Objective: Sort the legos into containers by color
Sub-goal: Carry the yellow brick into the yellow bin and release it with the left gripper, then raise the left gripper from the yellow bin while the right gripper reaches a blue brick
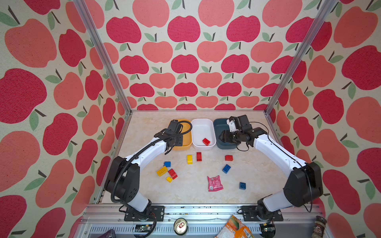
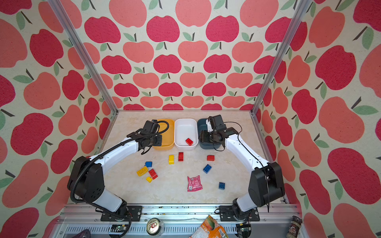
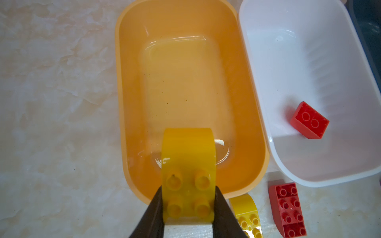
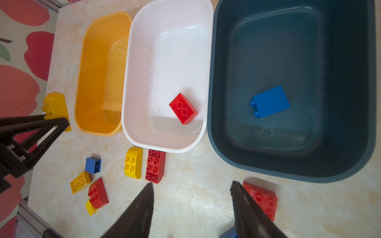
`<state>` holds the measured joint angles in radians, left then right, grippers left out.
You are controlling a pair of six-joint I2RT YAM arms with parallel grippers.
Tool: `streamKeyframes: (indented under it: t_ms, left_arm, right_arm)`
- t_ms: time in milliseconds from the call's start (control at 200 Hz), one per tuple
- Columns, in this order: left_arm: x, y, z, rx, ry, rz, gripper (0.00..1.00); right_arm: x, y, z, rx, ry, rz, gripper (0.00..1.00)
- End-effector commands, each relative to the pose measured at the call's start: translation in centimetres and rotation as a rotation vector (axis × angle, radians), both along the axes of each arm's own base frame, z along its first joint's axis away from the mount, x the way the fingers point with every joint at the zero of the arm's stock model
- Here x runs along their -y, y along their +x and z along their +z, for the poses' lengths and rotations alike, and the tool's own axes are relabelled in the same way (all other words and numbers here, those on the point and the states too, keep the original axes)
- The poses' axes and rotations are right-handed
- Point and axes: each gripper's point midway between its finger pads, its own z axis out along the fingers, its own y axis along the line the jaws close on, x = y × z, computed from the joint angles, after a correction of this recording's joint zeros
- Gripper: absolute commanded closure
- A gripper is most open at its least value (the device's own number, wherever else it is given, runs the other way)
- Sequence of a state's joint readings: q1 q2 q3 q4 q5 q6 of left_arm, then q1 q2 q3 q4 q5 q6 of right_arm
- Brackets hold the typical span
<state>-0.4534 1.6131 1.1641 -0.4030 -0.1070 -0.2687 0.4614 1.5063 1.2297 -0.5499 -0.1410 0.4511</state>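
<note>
**Left arm holds a yellow brick at the yellow-orange bin**

The left arm rises from its base at the near edge with the elbow folded. Its forearm slants toward the back row of bins and the wrist is tipped down. The left gripper [image 3: 188,191] is clamped narrow on the sides of a glossy yellow studded plastic brick with one rounded end [image 3: 188,156]. The brick's long axis runs straight out from the jaws, rounded end leading, with four studs facing the wrist camera. In the left wrist view it hangs over the near end of the shallow yellow-orange rounded-rectangle plastic bin [image 3: 119,82].

The right arm mirrors this pose, its wrist turned inward over the matching dark blue-grey plastic bin [image 1: 218,123]. The right gripper [image 4: 192,185] stands wide apart with nothing between its fingers.

The matching white plastic bin [image 1: 203,123] sits between the other two and holds a small red studded brick [image 1: 206,141]. A blue brick [image 4: 271,101] lies on its side in the dark bin.
</note>
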Motion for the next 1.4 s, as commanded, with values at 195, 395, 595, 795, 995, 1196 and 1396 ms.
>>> streamKeyframes:
  t_ms: [195, 395, 595, 795, 995, 1196, 1396]
  left_arm:
    - [0.1, 3.3, -2.0, -0.020, -0.012, -0.018, 0.76]
    - [0.2, 3.5, -2.5, -0.028, -0.021, -0.011, 0.50]
    - [0.1, 3.3, -2.0, -0.014, -0.031, -0.007, 0.38]
    - [0.1, 3.2, -1.2, 0.006, -0.049, -0.005, 0.36]
    - [0.2, 2.9, 0.0, 0.035, -0.094, -0.001, 0.33]
    - [-0.1, 2.1, 1.5, 0.081, -0.171, 0.016, 0.30]
    - [-1.2, 0.9, 2.3, 0.108, -0.265, 0.056, 0.24]
  right_arm:
    - [0.5, -0.8, 0.4, -0.006, 0.021, -0.016, 0.38]
    - [0.5, -0.9, 0.1, -0.012, 0.017, -0.016, 0.38]
    - [0.5, -0.9, 0.1, -0.013, 0.017, -0.018, 0.38]
    - [0.5, -1.0, 0.0, -0.021, 0.017, -0.021, 0.38]
    - [0.8, -1.3, -0.3, -0.035, 0.009, -0.030, 0.38]
    - [1.7, -3.0, -2.1, -0.100, -0.016, -0.083, 0.38]
    - [2.6, -6.2, -5.0, -0.195, -0.092, -0.147, 0.36]
